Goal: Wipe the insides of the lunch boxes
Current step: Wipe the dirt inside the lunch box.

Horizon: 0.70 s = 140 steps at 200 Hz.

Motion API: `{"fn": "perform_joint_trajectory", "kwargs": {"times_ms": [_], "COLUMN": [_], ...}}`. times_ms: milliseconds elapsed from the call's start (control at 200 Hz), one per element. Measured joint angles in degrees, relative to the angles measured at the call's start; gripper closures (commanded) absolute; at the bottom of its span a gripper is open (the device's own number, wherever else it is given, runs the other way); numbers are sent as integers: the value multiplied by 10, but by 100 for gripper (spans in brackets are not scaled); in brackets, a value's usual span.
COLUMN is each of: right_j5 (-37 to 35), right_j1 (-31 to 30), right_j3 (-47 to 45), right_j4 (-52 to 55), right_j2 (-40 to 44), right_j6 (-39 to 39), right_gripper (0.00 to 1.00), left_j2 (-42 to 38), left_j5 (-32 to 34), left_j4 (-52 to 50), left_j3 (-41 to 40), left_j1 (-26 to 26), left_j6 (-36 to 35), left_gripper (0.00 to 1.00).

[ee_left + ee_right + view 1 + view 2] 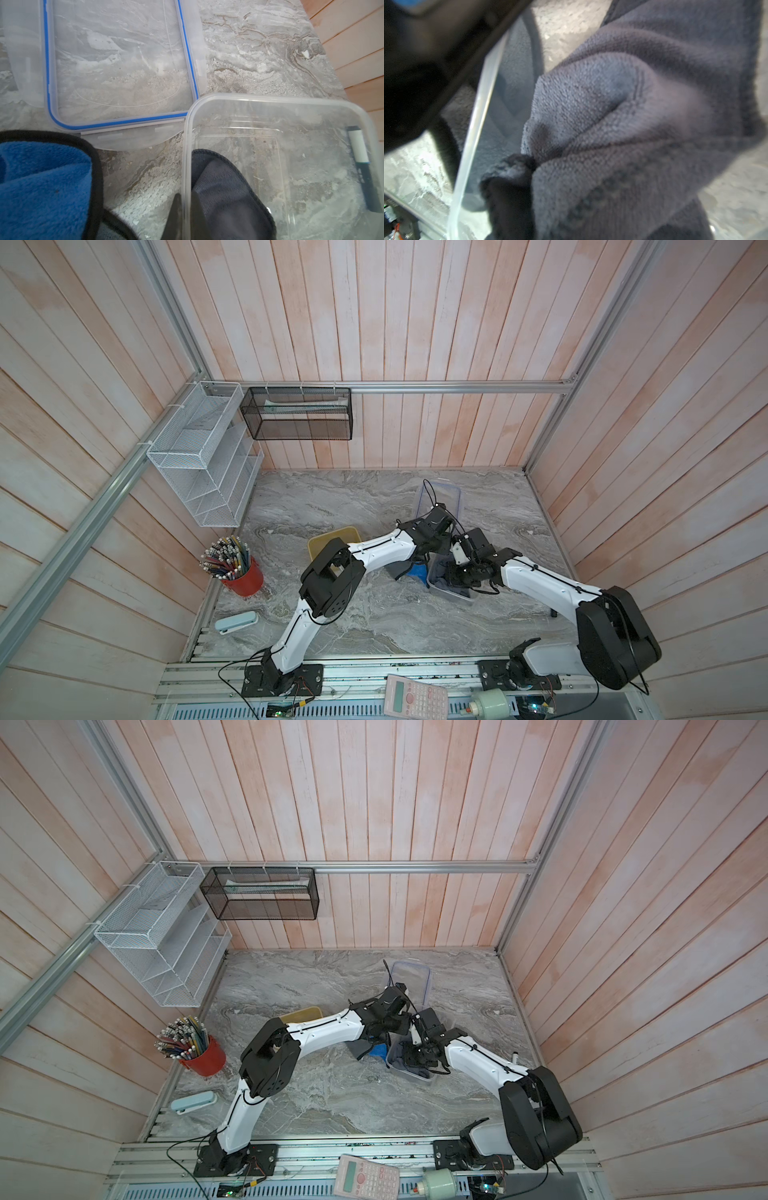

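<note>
The larger clear lunch box stands open at mid-right of the marble table. My left gripper is shut on its left wall, one finger inside and one outside. My right gripper reaches down into the box, shut on a bunched grey cloth that lies on the box floor. The box's blue-rimmed clear lid lies flat just behind it. The small yellow lunch box sits to the left, partly under my left arm.
A blue cloth with a black hem lies left of the clear box. A marker lies beyond its right wall. A red cup of pencils, a pale blue case and a calculator are at left and front.
</note>
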<state>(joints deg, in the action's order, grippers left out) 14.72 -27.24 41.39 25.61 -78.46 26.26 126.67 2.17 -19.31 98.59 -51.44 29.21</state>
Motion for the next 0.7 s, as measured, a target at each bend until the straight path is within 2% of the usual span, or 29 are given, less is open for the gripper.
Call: {"fn": "perform_joint_trajectory", "kwargs": {"times_ms": [195,460,700], "right_j5": [7,-67,-124], "right_j1": [-1,-21,-28], "right_j3": [8,70,101], "right_j4": [30,134,172], "right_j2": [2,-21,-58], "right_j6": [-10,-37,-49], "right_gripper": [100,100,100], "left_j2": [-1,-2,-2], "left_j5": [13,41,57], "left_j4": [-5,-15,-14], "left_j3": [-1,-1,-2], "left_j1": [-3,-4,-4], "left_j6": [0,-3,-6], "left_gripper": [100,100,100]}}
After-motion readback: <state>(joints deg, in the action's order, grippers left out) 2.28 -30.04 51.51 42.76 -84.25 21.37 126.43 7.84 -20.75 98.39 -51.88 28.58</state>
